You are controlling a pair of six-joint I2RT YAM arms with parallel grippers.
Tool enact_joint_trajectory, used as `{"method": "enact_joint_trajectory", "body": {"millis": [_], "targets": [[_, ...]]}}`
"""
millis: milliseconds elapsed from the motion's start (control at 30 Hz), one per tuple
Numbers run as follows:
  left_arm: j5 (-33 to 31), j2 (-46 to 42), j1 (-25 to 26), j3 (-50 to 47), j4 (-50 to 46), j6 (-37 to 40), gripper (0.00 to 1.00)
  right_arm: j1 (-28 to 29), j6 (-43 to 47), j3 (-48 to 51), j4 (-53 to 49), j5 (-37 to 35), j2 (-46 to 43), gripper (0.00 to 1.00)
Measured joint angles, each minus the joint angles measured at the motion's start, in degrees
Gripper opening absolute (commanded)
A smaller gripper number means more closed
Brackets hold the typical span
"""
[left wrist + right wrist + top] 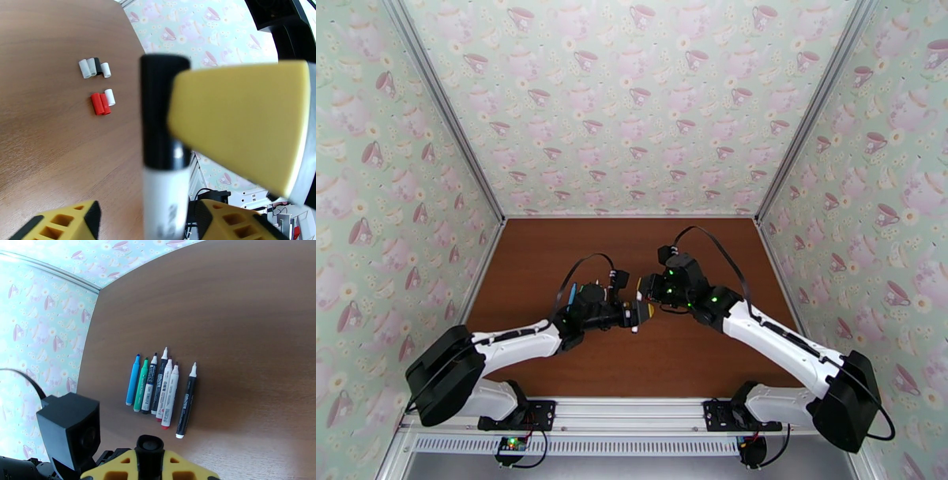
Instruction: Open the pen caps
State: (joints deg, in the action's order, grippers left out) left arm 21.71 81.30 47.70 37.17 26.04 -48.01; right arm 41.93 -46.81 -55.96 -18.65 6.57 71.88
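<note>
Over the middle of the desk (47, 158) my two claws meet on one pen (164, 197). Right claw (149, 455): clamped on the black cap (156, 110), which sits flush on the pen's end. In the left wrist view one yellow finger (245, 118) of it presses the cap's side. In the right wrist view the cap's round end sits between both fingers.

Left claw (146, 213): jaws apart, set around the white barrel just below the black cap. One finger is just beside the barrel; can't tell if it touches. The other stands clear, with bare desk in the gap.

Left of the black cap, on the desk, lie loose caps: a red pair (100, 104) with a white stub touching it, and past them a white-grey-black cluster (94, 68).

Beyond the black cap in the right wrist view, a row of uncapped pens (160, 388) lies side by side, blue and green at its left end, tips pointing away from the cap.
</note>
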Motion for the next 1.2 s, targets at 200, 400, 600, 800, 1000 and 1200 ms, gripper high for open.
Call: {"method": "enact_joint_trajectory", "body": {"millis": [200,400,600,800,1000,1200], "targets": [[0.0,0.0,0.0,0.5,-0.1,0.9,0.41,0.1,-0.9,0.1,0.5,-0.1,0.0,0.15],[0.0,0.0,0.0,0.8,-1.0,1.7,0.30,0.1,-1.0,0.1,0.8,-0.4,0.0,0.15],[0.0,-0.4,0.0,0.9,-2.1,2.2,0.20,0.1,-1.0,0.1,0.7,-0.4,0.5,0.15],[-0.2,-0.9,0.0,0.9,-4.3,3.2,0.11,0.3,-1.0,0.1,0.4,-0.6,0.5,0.25],[0.4,-1.9,0.0,0.9,-4.3,5.0,0.11,0.4,-0.8,0.1,0.4,-0.1,0.5,0.38],[2.5,-3.1,0.3,0.9,-4.3,7.1,0.11,0.3,-0.7,0.1,0.4,1.6,0.5,0.39]]}}
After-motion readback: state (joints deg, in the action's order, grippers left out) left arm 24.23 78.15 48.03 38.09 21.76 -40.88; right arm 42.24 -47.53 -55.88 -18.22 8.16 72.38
